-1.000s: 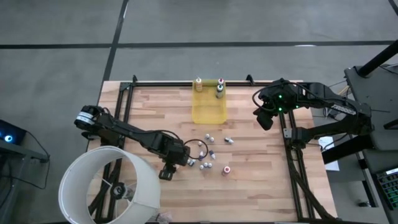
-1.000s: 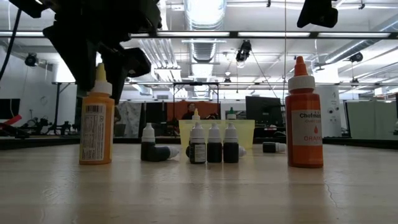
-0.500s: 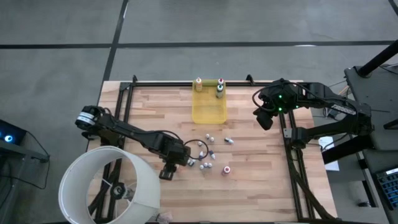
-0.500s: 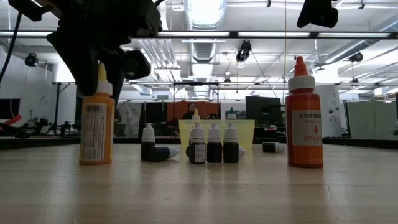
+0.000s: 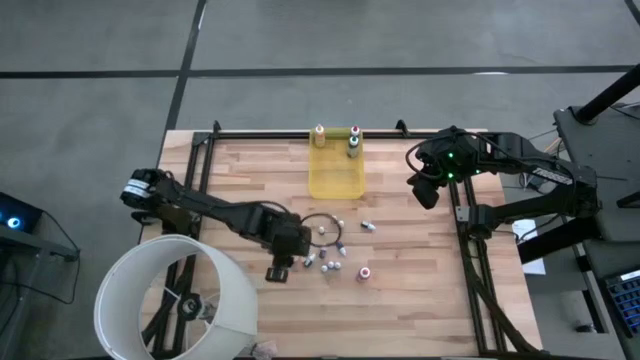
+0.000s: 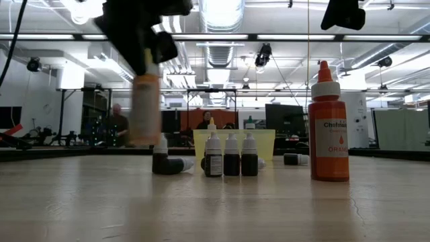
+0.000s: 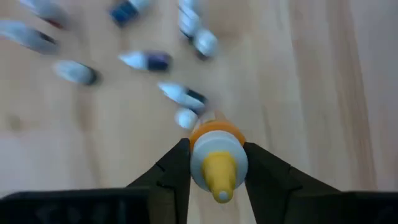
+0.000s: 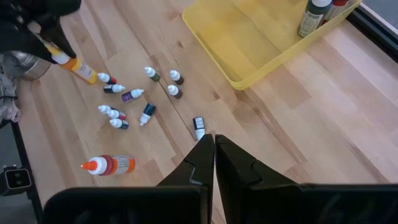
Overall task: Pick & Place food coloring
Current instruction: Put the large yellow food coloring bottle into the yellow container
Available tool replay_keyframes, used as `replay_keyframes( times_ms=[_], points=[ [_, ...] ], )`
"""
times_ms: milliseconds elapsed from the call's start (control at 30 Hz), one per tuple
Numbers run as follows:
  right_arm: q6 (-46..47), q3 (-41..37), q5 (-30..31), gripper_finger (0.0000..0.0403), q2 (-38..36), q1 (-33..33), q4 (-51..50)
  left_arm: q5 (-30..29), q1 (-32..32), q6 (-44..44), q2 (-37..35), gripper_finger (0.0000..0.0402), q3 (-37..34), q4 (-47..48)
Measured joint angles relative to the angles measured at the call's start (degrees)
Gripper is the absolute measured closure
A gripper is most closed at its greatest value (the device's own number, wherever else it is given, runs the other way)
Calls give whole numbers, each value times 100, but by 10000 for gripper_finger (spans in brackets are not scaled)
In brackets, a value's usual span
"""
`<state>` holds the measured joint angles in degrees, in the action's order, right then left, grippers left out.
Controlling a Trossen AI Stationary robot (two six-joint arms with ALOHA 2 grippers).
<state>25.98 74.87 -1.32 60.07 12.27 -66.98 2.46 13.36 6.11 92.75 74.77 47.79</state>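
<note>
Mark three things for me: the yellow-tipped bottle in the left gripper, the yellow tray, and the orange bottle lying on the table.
yellow-tipped bottle (image 7: 217,163): left wrist view, on its white cap.
yellow tray (image 8: 267,53): right wrist view, on its bare floor.
orange bottle (image 8: 109,165): right wrist view, mid-body, lying flat.

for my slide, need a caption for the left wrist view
Left gripper clamps a yellow-tipped bottle above scattered tiny bottles.

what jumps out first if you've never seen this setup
The left gripper clamps a yellow-tipped bottle, lifted off the table above a scatter of tiny bottles. A yellow tray sits at the far edge with three bottles in it, and a big orange bottle stands close to the low camera.
</note>
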Motion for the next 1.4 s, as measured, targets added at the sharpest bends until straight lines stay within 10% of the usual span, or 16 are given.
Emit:
replay_keyframes(
  times_ms=[1400],
  points=[
    [-39,0,-4,394,0,-2,-2,-992,-3268,-662,782,305,2236,557]
  ],
)
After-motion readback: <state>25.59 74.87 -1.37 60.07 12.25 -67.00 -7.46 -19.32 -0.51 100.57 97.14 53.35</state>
